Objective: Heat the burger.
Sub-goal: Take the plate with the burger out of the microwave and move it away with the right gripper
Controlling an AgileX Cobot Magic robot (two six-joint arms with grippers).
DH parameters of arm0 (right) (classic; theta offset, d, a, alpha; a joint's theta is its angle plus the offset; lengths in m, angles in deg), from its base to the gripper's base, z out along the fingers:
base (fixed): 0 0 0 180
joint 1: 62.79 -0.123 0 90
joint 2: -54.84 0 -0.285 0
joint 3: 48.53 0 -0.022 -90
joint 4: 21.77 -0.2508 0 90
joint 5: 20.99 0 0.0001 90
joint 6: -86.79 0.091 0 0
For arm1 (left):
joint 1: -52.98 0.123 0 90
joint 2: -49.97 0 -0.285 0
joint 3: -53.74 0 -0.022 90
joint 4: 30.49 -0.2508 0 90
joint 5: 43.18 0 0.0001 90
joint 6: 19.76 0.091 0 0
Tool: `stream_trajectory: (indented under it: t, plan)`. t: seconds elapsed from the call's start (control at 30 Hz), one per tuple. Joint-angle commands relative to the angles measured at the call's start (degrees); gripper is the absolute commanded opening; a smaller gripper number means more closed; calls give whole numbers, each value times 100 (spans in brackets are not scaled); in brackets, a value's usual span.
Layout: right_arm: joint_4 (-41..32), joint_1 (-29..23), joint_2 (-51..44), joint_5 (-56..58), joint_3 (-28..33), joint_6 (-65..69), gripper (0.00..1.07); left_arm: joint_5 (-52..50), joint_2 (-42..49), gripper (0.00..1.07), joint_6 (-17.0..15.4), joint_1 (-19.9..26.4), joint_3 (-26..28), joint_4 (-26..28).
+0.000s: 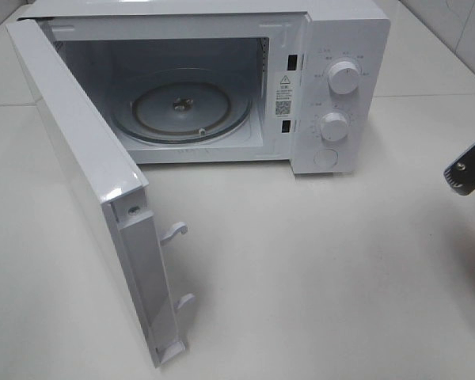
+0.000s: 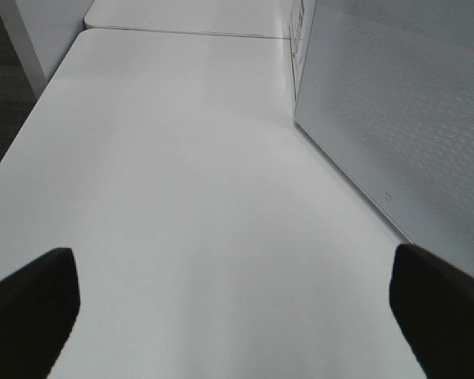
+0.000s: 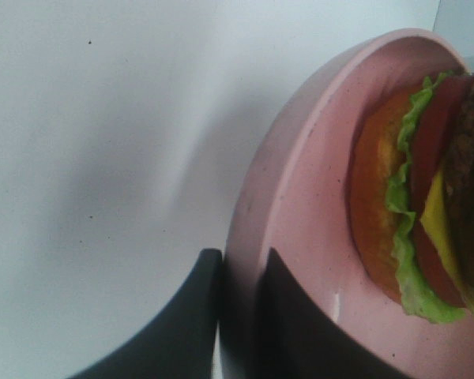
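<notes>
Clamped on the rim of a pink plate (image 3: 300, 237), the right hand (image 3: 241, 316) has one dark finger (image 3: 182, 324) beneath the plate's edge and the other on top of it, seen in the right wrist view. On that plate lies the burger (image 3: 423, 197), its orange-brown bun facing the hand and its layers of green lettuce, red tomato, yellow cheese and dark patty stacked behind; it sits toward the far side of the plate from the grip. Pale counter (image 3: 95, 158) shows behind the plate. From the high camera only a dark grey part of the right arm (image 1: 469, 170) shows at the right edge of the frame, well apart from the microwave (image 1: 332, 87); the plate and burger are outside that view. Fingers spread wide, the left hand (image 2: 237, 316) holds nothing, its two dark fingertips (image 2: 28, 308) at opposite corners of the left wrist view with bare white counter between them, and the perforated face of the microwave door (image 2: 403, 118) close alongside. The white microwave stands at the back of the counter with its door (image 1: 87, 182) swung fully open toward the left, two latch hooks (image 1: 174, 231) jutting from the door's edge. Inside, the round glass turntable (image 1: 182, 109) carries nothing. Two white dials (image 1: 344, 77) sit one above the other on the control panel, with a round button (image 1: 325, 158) below them.
</notes>
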Motion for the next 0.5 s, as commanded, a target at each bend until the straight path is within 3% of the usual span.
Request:
stream_trajectory:
  t: [0.03, 0.5]
  plan:
    - [470, 178, 166, 115, -34, 304, 10, -86, 17, 100, 0, 11, -23, -11]
    - [1289, 710, 1306, -46, -34, 2189, 11, -86, 17, 100, 0, 11, -23, -11]
